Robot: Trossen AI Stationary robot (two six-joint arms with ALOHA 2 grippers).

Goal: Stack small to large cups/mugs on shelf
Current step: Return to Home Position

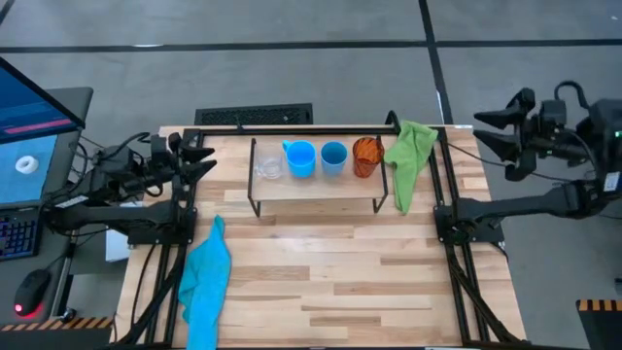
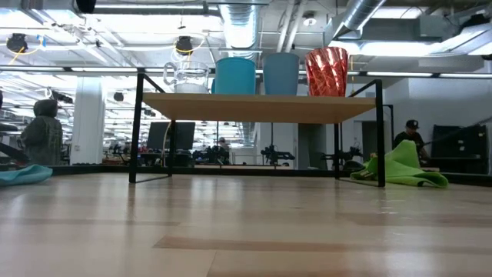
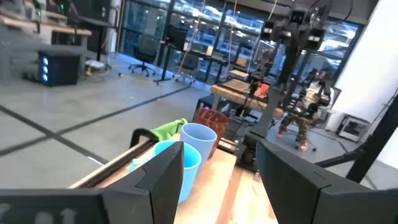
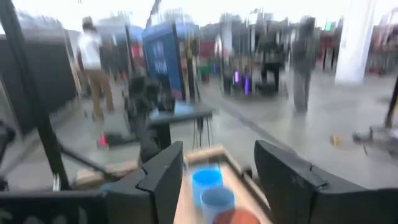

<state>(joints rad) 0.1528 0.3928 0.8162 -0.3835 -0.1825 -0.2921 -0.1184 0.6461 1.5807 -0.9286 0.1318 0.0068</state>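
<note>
On shelf, cups near left gripper

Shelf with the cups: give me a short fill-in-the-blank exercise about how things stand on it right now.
1. The shelf holds ___ cups in one row.
2. The blue cup stands ___ the light-blue mug and the orange cup.
3. The clear glass cup stands at the end nearest the left gripper, whose fingers are ___.
Missing words: four; between; open.
</note>
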